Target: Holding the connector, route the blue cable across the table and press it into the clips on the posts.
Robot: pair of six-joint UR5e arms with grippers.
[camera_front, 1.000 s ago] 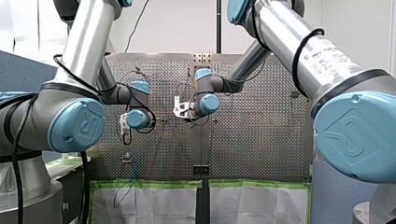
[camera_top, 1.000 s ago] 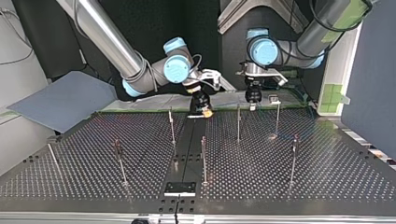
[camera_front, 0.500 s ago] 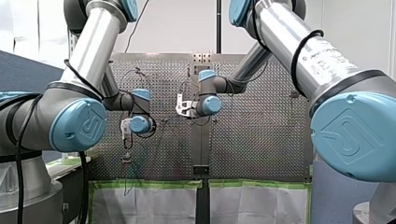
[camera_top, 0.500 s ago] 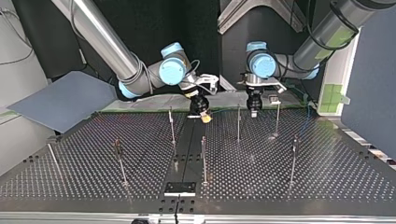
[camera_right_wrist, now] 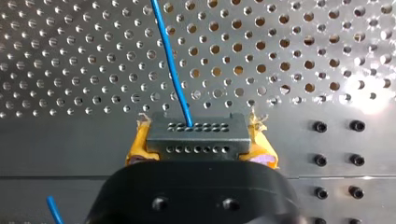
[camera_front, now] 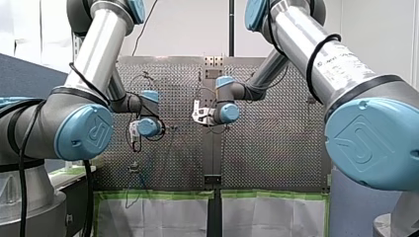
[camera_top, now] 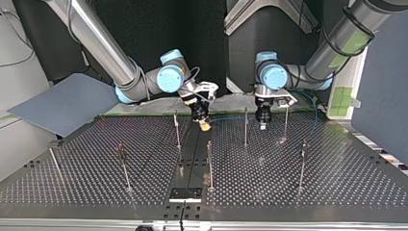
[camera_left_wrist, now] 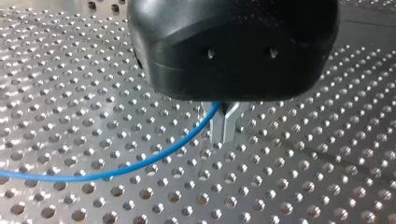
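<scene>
Early routing step. R claw [camera_top: 205, 126] is clenched on connector [camera_right_wrist: 195, 139], low over bench [camera_top: 298, 187] by its mid strip. L claw [camera_left_wrist: 224, 125] pinches blue cable [camera_left_wrist: 140, 166] btwn two posts [camera_top: 245, 130]. Next, prob.: pull cable taut, align w/ nearest post, press in.

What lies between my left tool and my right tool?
The blue cable spans it, from the connector in my right tool to my left tool, above the table. Top view shows this faintly; a post stands just nearer the camera.
</scene>
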